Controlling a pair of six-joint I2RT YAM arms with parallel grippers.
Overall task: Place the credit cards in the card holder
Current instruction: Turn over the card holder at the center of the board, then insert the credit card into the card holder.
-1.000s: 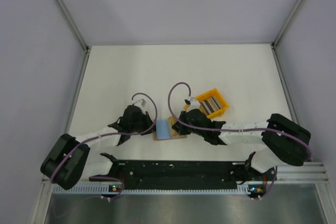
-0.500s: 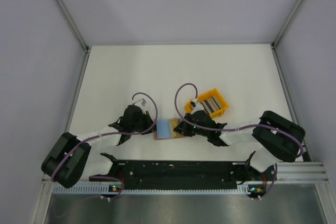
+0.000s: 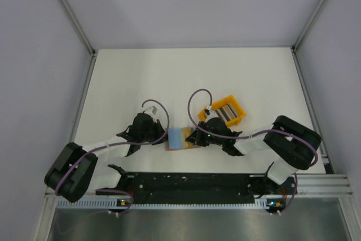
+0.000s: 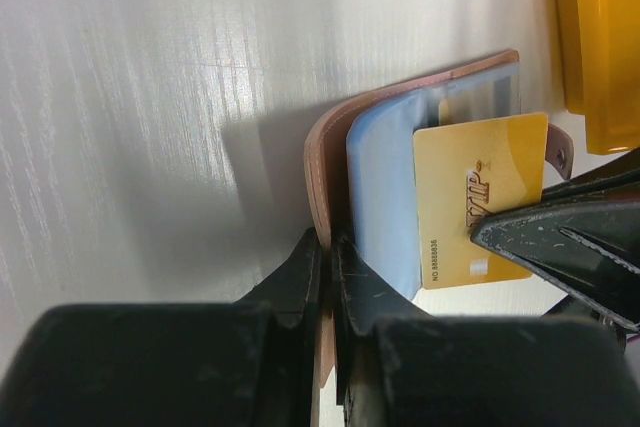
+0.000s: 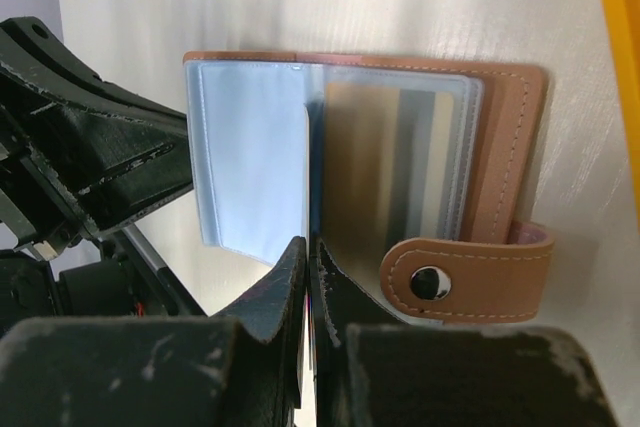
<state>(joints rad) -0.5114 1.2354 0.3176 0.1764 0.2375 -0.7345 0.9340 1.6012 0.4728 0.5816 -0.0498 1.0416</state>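
Note:
The tan card holder [image 3: 193, 144] lies open near the table's front, its clear blue-tinted sleeves [image 4: 380, 197] fanned up. My left gripper [image 4: 328, 242] is shut on the brown cover's edge [image 4: 318, 162]; from above, the left gripper [image 3: 167, 137] sits at the holder's left side. My right gripper [image 5: 310, 244] is shut on a gold credit card [image 4: 470, 197], which stands edge-on among the sleeves [image 5: 250, 167]. From above, the right gripper [image 3: 192, 138] is over the holder's right half. The snap strap [image 5: 470, 279] lies folded out. More credit cards [image 3: 224, 111] stand in a yellow tray.
The yellow tray [image 3: 241, 115] sits just behind and right of the holder, close to my right wrist; its wall [image 4: 600, 37] shows beyond the holder. Frame rails run along both sides and the near edge of the table.
My right arm has turned a little, its gripper staying over the holder's right half with the card. The left arm and the holder have stayed put.

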